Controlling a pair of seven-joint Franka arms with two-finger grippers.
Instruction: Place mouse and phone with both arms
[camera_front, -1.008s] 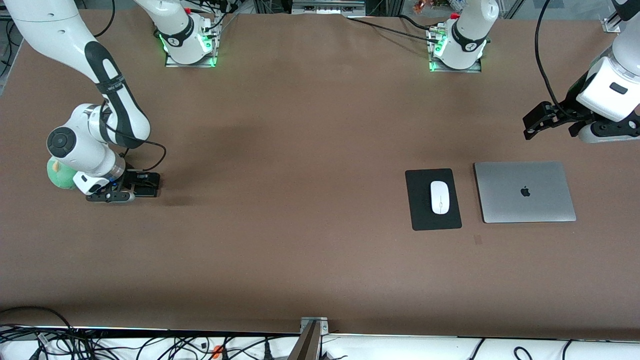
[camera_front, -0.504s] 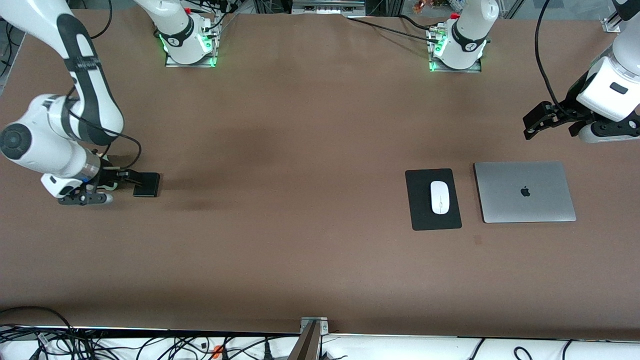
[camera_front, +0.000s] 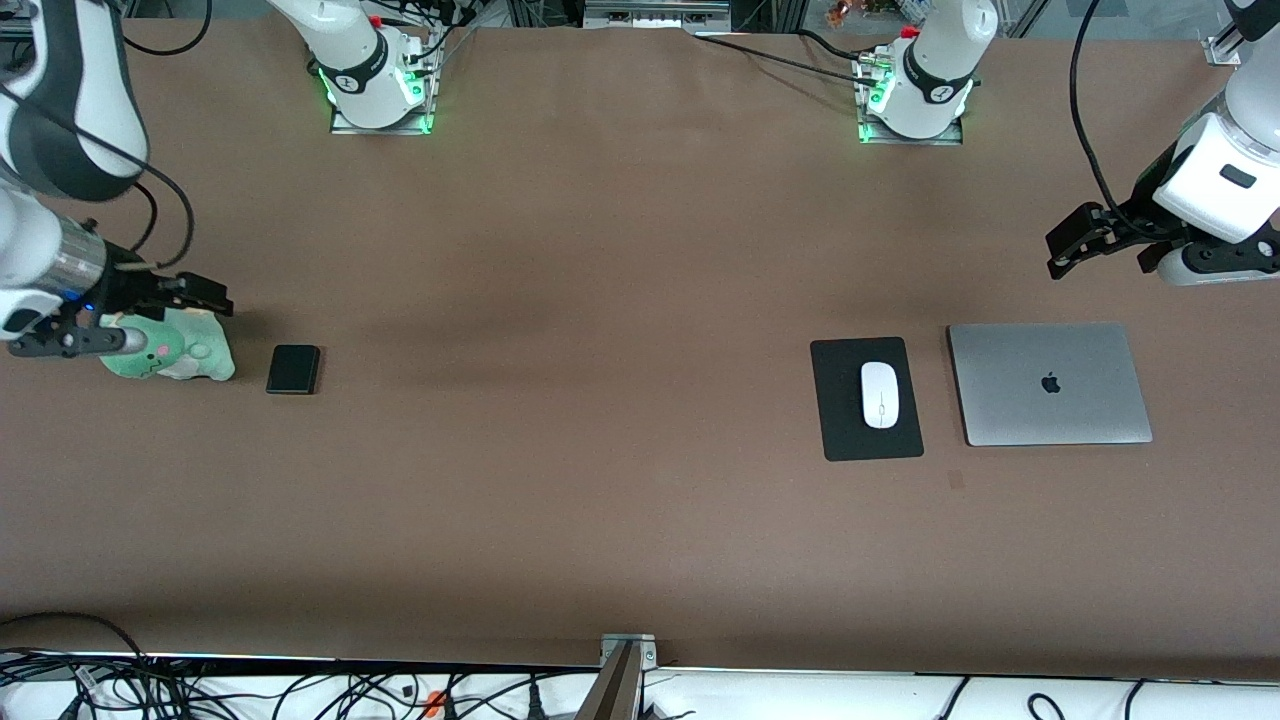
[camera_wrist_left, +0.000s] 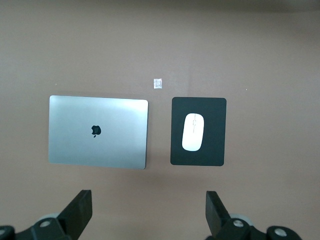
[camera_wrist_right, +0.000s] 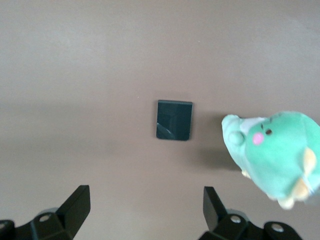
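Since mouse (camera_front: 880, 394) rests on its mat (camera_front: 838, 425) and phone (camera_front: 293, 369) lies at nine o'clock, we judge placement finished; left gripper (camera_front: 1076, 244) and right gripper (camera_front: 190, 296) hang wide, empty.

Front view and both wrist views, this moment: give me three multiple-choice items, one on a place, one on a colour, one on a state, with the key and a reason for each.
1. Where does the mouse lie?
A. on the black mat
B. on the laptop
C. on the bare table

2. What colour is the plush toy beside the phone?
A. red
B. green
C. blue

3. How is the right gripper?
A. shut on the phone
B. shut on the toy
C. open, holding nothing

Key: 1 A, the mat frames the mouse on all sides; 2 B, its body is mint green; 3 C, the right wrist view shows spread fingers with the phone lying free. The left gripper, also open, waits over the table near the laptop.
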